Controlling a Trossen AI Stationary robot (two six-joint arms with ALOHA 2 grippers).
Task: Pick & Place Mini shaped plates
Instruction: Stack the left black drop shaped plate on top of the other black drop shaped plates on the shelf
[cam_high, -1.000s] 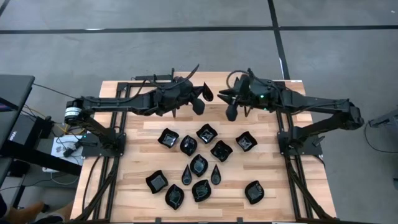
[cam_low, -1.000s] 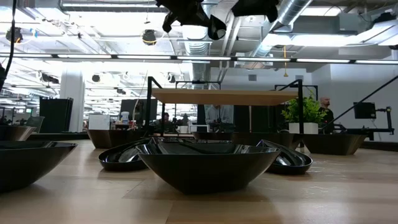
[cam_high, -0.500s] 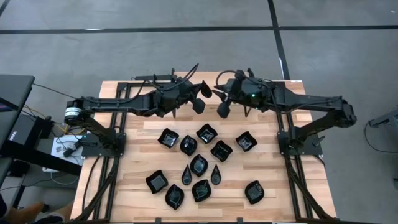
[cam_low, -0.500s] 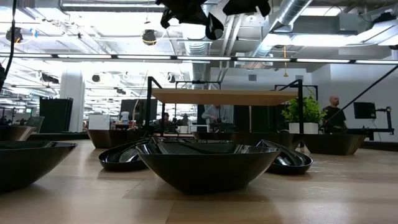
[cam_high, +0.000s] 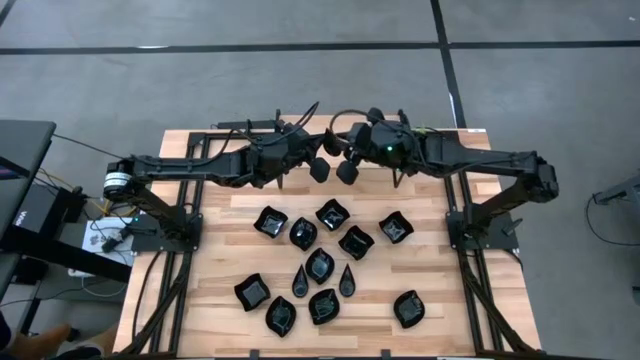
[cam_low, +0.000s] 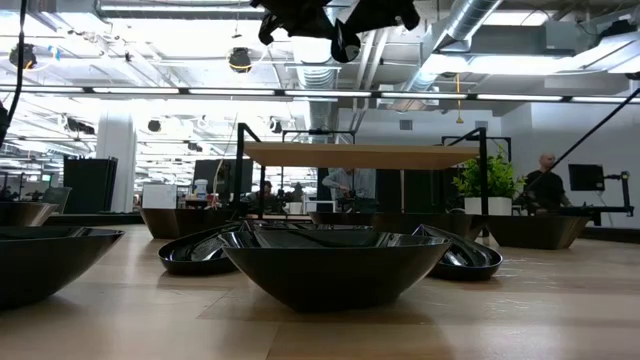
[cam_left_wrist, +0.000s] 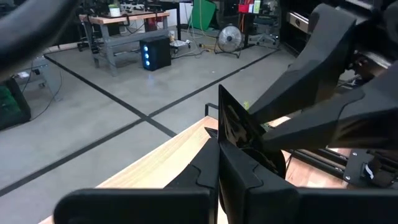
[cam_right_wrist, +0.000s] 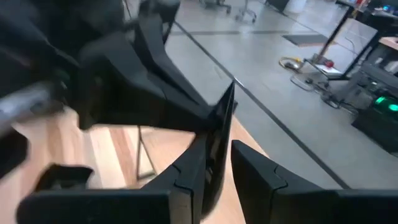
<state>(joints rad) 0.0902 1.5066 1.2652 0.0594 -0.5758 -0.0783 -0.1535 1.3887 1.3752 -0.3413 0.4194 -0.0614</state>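
Both arms reach inward high over the table's 12 o'clock edge, the left gripper (cam_high: 322, 155) clamped closed, the right gripper (cam_high: 343, 150) partly parted, tips nearly meeting.

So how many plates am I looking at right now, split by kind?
Slim teardrop plates lying on the table: 2
Broader black plates lying on the table: 10
Black plate held up in the left gripper: 1
Total: 13
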